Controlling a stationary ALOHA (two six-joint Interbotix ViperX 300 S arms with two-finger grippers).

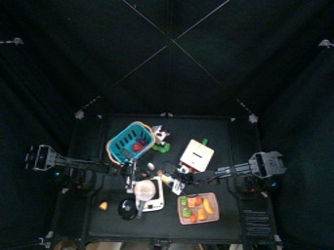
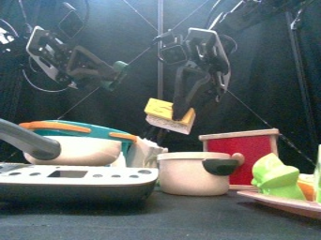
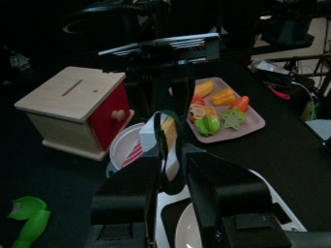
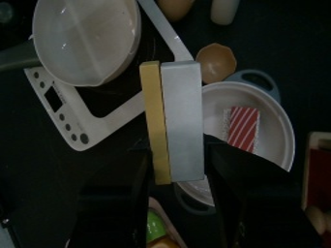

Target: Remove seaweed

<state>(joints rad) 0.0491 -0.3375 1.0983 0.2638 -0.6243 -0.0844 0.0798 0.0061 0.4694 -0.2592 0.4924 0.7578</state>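
Observation:
A toy food block (image 2: 170,115), yellow on one face and pale grey-white on the other, hangs in the air over the pot. My right gripper (image 2: 189,101) comes down from above, shut on it. In the right wrist view the block (image 4: 175,116) runs out from between the jaws (image 4: 177,186). The seaweed does not show as a separate piece on it. My left gripper (image 3: 165,167) is shut on the dark green seaweed, its tips well apart from the block. From above, both grippers meet mid-table (image 1: 156,177).
Under the block stand a white pot (image 2: 194,173) with a red piece (image 4: 243,128) inside and a white pan on a toy stove (image 2: 75,183). A red and wood box (image 2: 251,152) and a vegetable tray (image 1: 198,207) lie to the right. A teal basket (image 1: 128,140) stands behind.

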